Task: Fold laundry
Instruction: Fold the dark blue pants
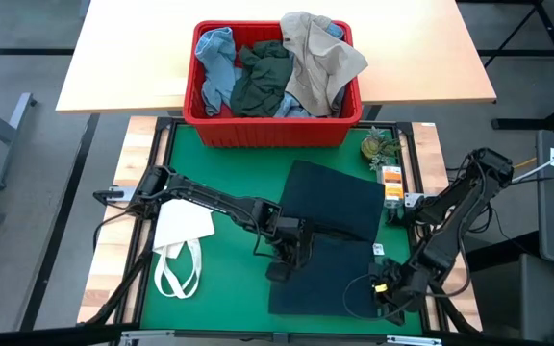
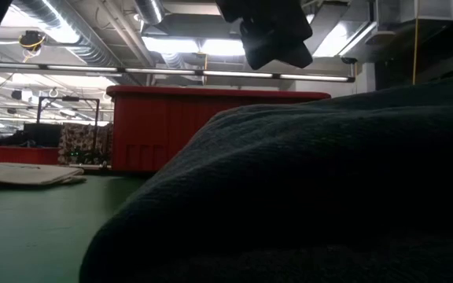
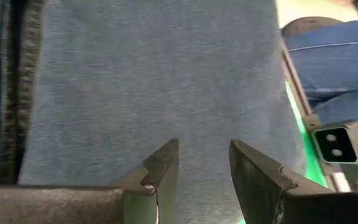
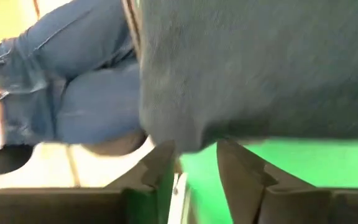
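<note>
High view gives you the dark navy jeans lying folded on the green surface, near its middle and reaching toward the near edge; the left pincer sits over the jeans' left edge, and in the left wrist view you see its fingers spread with a clear gap, denim beneath them and nothing pinched between them; the right pincer is low at the jeans' near right corner, and the right wrist view shows you its fingers apart at the cloth's edge, with green showing in the gap; you cannot tell from that view whether the hem touches them. Behind the green surface stands the red basket, holding the light blue piece, the dark green-grey piece and the beige piece heaped together; the white tote bag lies flat to the left of the jeans, well apart from them.
</note>
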Robot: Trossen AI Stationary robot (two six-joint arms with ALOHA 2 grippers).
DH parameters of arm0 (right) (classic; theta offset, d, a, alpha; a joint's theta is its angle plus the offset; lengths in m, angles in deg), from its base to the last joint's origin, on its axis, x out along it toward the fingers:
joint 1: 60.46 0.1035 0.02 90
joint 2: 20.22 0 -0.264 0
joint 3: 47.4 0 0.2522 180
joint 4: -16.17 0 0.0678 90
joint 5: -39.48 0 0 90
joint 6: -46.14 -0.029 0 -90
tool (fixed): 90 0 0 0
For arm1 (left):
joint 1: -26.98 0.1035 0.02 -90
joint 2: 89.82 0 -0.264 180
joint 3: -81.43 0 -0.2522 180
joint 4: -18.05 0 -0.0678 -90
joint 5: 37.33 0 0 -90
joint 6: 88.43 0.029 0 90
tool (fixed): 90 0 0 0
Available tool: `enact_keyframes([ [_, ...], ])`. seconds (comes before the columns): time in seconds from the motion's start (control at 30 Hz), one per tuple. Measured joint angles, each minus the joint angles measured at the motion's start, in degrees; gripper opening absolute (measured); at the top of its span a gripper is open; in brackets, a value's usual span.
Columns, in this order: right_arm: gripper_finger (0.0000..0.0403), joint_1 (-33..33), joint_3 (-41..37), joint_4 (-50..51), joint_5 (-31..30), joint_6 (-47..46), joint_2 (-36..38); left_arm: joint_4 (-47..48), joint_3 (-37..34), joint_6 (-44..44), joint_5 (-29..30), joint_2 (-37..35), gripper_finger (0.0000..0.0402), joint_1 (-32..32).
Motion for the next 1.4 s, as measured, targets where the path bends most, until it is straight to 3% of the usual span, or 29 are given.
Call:
enact_keyframes([
  [0.1,0.0134,-1.51,0.0,-1.43,8.81,-1.47,1.07,-0.02,0.0,0.0,2.23,0.0,0.0135,0.02],
  [0.2,0.0132,-1.8,0.0,-0.85,8.3,0.29,3.22,0.03,0.0,0.02,5.56,0.0,0.0135,0.02],
  [0.3,0.0127,-2.02,0.0,-0.05,0.99,3.79,5.61,0.19,0.0,0.02,8.93,0.0,0.0135,0.04],
  [0.53,0.0124,-3.36,0.07,8.32,-26.62,19.6,7.28,-1.84,0.0,0.14,14.63,0.55,0.0135,0.78],
  [0.6,0.0124,-4.94,0.04,10.21,-29.58,24.1,6.68,-2.47,-0.53,0.13,14.66,0.86,0.0135,0.96],
  [0.77,0.0124,-10.12,0.04,15.53,-29.66,31.39,4.48,-4.13,-3.55,0.11,16.62,2.07,0.0135,1.48],
  [0.93,0.0124,-13.74,0.04,20.3,-21.94,31.59,-0.06,-5.53,-8.81,0.0,19.12,2.98,0.0135,2.35],
  [1.2,0.0124,-13.69,0.0,21.65,-14.82,31.51,-11.45,-16.99,-17.84,-0.02,19.02,3.15,0.0135,3.04],
  [1.4,0.0124,-13.69,0.33,21.08,-12.8,31.95,-18.25,-20.03,-20.13,-0.02,19.03,3.13,0.0135,2.98],
])
